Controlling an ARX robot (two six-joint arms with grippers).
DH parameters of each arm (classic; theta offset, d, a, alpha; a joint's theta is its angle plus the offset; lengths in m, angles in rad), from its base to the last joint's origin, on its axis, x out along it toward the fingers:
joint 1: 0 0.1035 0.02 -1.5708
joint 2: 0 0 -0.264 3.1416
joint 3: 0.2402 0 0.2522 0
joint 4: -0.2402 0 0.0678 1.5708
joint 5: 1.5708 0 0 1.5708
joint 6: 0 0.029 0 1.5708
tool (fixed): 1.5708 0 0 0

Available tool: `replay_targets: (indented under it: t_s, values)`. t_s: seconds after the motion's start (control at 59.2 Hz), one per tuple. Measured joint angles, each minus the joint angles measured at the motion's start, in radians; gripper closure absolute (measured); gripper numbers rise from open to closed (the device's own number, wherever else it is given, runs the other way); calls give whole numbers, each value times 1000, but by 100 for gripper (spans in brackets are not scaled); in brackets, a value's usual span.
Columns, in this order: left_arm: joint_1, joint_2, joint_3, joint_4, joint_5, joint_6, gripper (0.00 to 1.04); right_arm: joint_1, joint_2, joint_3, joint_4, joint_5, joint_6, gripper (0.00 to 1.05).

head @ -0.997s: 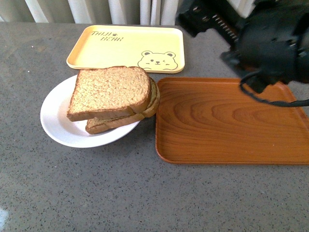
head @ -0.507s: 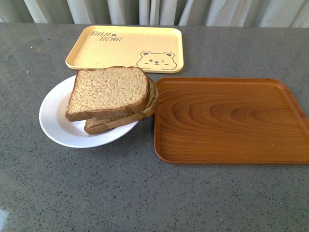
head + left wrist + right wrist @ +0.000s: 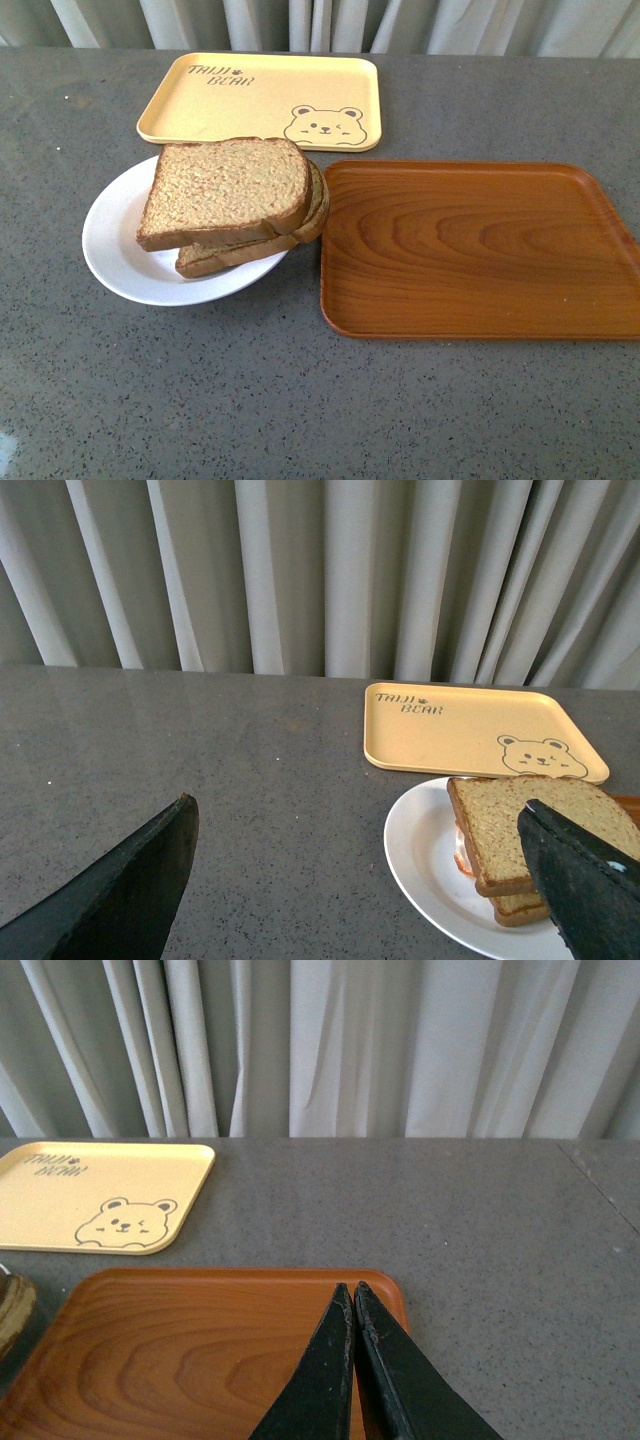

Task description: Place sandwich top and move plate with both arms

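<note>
The sandwich top, a squarish brown slice, lies on a second slice on the white plate, left of centre on the grey table. Neither arm shows in the front view. In the left wrist view my left gripper is open and empty, its fingers wide apart, above the table beside the plate; the sandwich top lies by the far finger, with a pale filling showing under it. In the right wrist view my right gripper is shut and empty above the wood-grain tray.
A cream tray with a bear drawing lies behind the plate. The brown wood-grain tray lies right of the plate, nearly touching the bread. Grey curtains hang behind the table's far edge.
Two seconds ago a black arm filled the top right of the front view, above the wood-grain tray. It has left that view. The plate and bread have not moved.
</note>
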Motion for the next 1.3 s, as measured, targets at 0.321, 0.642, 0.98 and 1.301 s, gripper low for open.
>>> replay_targets:
  t_s: [0.321,0.642,0.98,1.301]
  values:
    - [0,0,0,0,0,0,9,-116,-287,-32,-238,-113,-1,103]
    - [0,0,0,0,0,0,9,-117,-481,-33,-415,-113,-1,103]
    - [0,0,0,0,0,0,9,-117,-655,-33,-582,-113,-1,103]
    - [0,0,0,0,0,0,9,-117,-762,-33,-689,-113,-1,103]
